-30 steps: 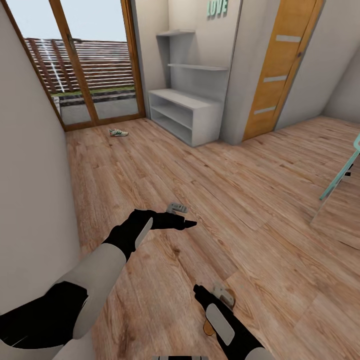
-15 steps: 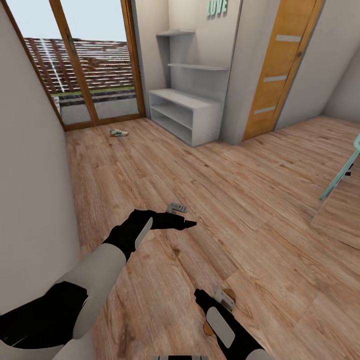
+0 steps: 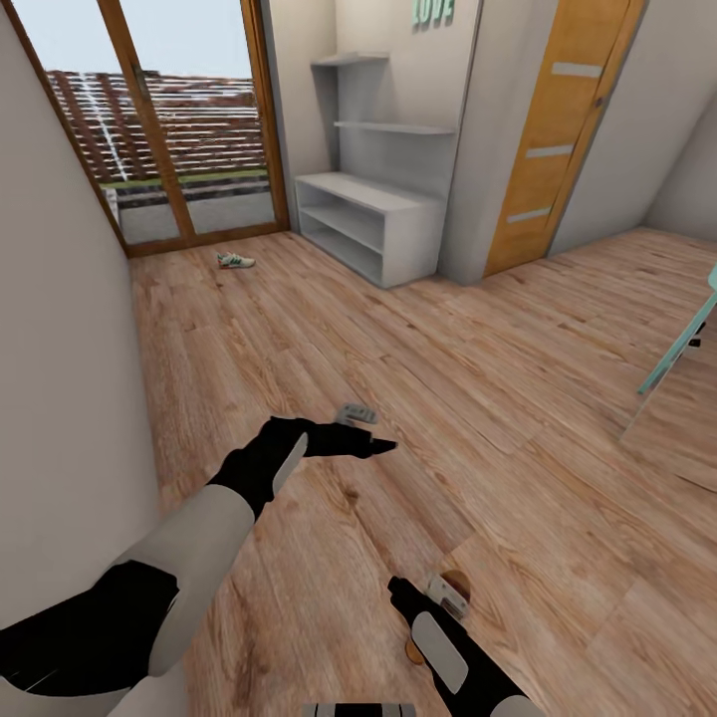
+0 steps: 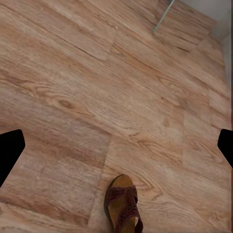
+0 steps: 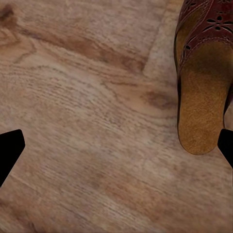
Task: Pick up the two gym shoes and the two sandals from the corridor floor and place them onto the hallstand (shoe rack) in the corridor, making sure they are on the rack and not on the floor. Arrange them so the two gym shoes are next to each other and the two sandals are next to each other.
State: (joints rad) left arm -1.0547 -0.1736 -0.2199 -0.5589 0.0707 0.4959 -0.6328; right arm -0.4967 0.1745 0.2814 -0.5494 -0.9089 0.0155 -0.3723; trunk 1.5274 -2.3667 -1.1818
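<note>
One brown sandal (image 3: pixel 459 580) lies on the corridor floor (image 3: pixel 518 398) close in front of me, mostly hidden under my right gripper (image 3: pixel 426 595). In the right wrist view the sandal (image 5: pixel 206 82) lies beside one fingertip, and my right gripper (image 5: pixel 116 148) is open and empty over bare planks. My left gripper (image 3: pixel 366 430) hovers open above the floor further ahead. Its wrist view has a sandal (image 4: pixel 124 206) at the picture's edge, nearer to me than the left gripper (image 4: pixel 116 150). One gym shoe (image 3: pixel 236 261) lies far off by the glass door. The pale grey hallstand (image 3: pixel 370 214) stands against the far wall.
A plain wall (image 3: pixel 60 378) runs close along my left. Glass doors with wooden frames (image 3: pixel 149 119) close the far end, and an orange door (image 3: pixel 558 129) stands right of the hallstand. A teal chair leg (image 3: pixel 677 349) shows at the right edge.
The head view has shifted slightly. My right gripper has edged a little lower over the sandal; the left arm has barely moved.
</note>
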